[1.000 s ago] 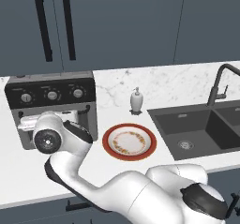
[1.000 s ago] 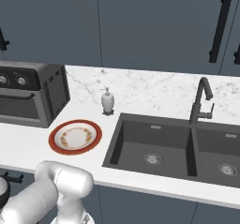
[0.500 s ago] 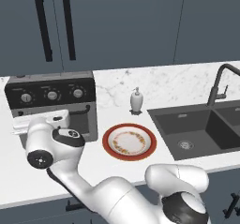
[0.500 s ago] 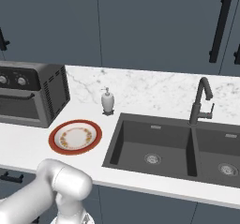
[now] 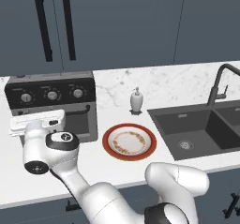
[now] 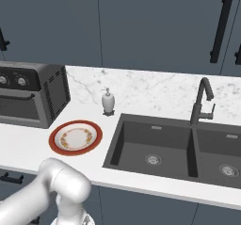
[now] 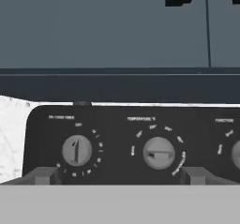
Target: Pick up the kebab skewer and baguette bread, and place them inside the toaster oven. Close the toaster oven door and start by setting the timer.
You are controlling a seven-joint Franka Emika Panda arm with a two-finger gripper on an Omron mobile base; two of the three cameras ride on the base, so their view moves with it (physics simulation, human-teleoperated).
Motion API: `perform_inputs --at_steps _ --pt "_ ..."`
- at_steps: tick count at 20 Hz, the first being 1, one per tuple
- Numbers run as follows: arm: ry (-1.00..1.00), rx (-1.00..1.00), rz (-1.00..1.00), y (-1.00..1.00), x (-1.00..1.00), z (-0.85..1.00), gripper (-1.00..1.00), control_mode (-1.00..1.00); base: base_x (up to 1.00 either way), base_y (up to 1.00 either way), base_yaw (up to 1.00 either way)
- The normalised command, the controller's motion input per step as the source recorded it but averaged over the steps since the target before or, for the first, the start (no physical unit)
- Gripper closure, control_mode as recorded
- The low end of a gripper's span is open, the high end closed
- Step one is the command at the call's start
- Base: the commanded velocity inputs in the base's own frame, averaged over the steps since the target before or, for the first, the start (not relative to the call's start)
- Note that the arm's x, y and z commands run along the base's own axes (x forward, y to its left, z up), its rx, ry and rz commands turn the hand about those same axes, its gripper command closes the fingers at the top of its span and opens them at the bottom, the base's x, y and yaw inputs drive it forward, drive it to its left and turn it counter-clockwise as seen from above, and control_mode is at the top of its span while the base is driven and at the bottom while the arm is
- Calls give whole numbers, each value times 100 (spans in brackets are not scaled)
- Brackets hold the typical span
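Note:
The toaster oven (image 5: 51,107) stands at the counter's left end, also seen as the toaster oven (image 6: 33,94). The toaster oven door (image 5: 77,121) is up against the front, its bar handle (image 6: 16,97) across the top. My white hand (image 5: 36,123) hovers just in front of the oven's left side. My gripper (image 7: 119,176) is open and holds nothing. It faces the black control panel, with the timer knob (image 7: 76,150) above its left fingertip (image 7: 44,175) and the temperature knob (image 7: 158,153) near the middle. The kebab skewer and baguette bread are out of view.
A red-rimmed plate (image 5: 129,141) lies bare on the counter right of the oven. Behind it stands a soap dispenser (image 5: 136,100). A dark double sink (image 6: 188,146) with a black faucet (image 6: 200,101) takes up the right side. Dark cabinets (image 5: 117,26) rise above the counter.
The arm has swung down and left in front of the oven, and the hand has settled level before the control panel. The jaws have stayed open.

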Motion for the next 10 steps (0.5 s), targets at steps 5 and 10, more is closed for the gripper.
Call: perform_inputs --at_steps 5,10 --pt "-1 3 -11 20 19 5 -100 -100 0 0 0" --pt "0 3 -11 19 24 6 -100 -100 0 0 0"
